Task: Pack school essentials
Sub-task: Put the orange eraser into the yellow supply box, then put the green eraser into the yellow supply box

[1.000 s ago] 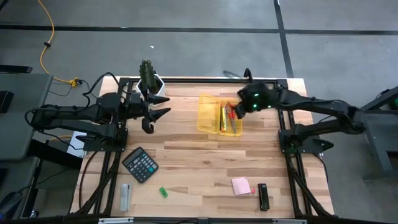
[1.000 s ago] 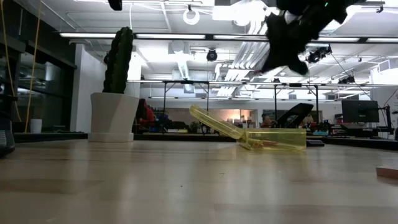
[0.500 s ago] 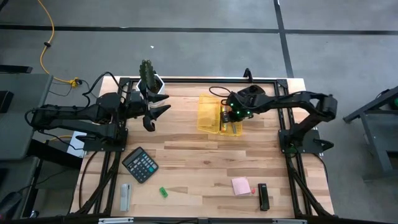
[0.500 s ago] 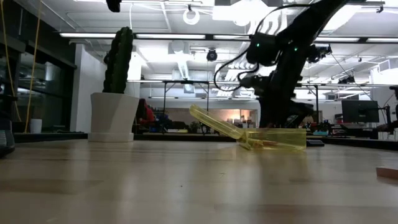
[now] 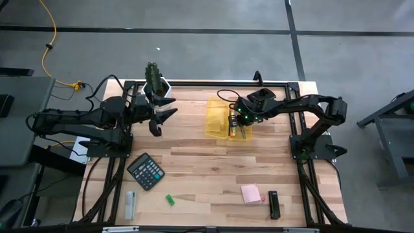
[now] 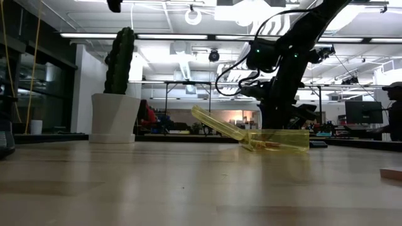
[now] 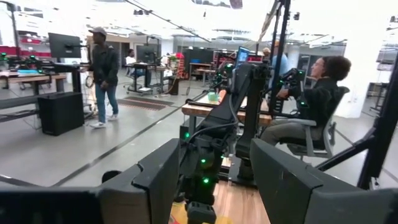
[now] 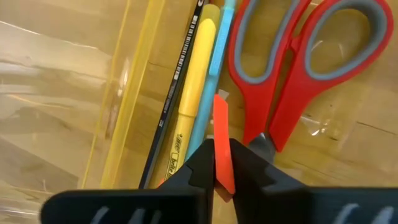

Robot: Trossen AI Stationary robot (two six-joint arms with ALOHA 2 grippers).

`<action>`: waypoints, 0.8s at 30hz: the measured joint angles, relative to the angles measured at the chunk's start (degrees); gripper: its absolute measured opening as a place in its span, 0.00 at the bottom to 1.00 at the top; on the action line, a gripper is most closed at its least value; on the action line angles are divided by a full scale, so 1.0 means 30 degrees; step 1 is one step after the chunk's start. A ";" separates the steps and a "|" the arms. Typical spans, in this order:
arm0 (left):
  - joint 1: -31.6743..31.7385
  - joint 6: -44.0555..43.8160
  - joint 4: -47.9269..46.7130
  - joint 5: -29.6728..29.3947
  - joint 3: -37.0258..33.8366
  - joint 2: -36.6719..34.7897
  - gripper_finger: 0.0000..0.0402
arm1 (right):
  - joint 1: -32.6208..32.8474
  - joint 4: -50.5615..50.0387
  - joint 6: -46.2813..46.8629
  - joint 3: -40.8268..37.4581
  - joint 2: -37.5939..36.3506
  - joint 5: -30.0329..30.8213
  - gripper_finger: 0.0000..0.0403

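An orange-red piece [image 8: 222,144] is pinched in the right gripper [image 8: 221,163], low inside the yellow case [image 5: 216,118] beside the red-handled scissors [image 8: 298,68]. If let go askew, it could wedge against them. The left gripper [image 5: 163,116] waits spread, far left.

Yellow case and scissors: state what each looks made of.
Yellow case: likely clear tinted plastic, glossy; the wood grain shows through its wall.
Scissors: handles look like matte red plastic with grey inner lining, possibly rubbery. Blades are barely visible, so their material is unclear.
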 joint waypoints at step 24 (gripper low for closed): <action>0.0000 0.0000 0.0000 -0.0847 0.0007 0.0000 0.46 | -0.0133 -0.0498 -0.6237 0.0843 -0.5184 -0.1111 0.51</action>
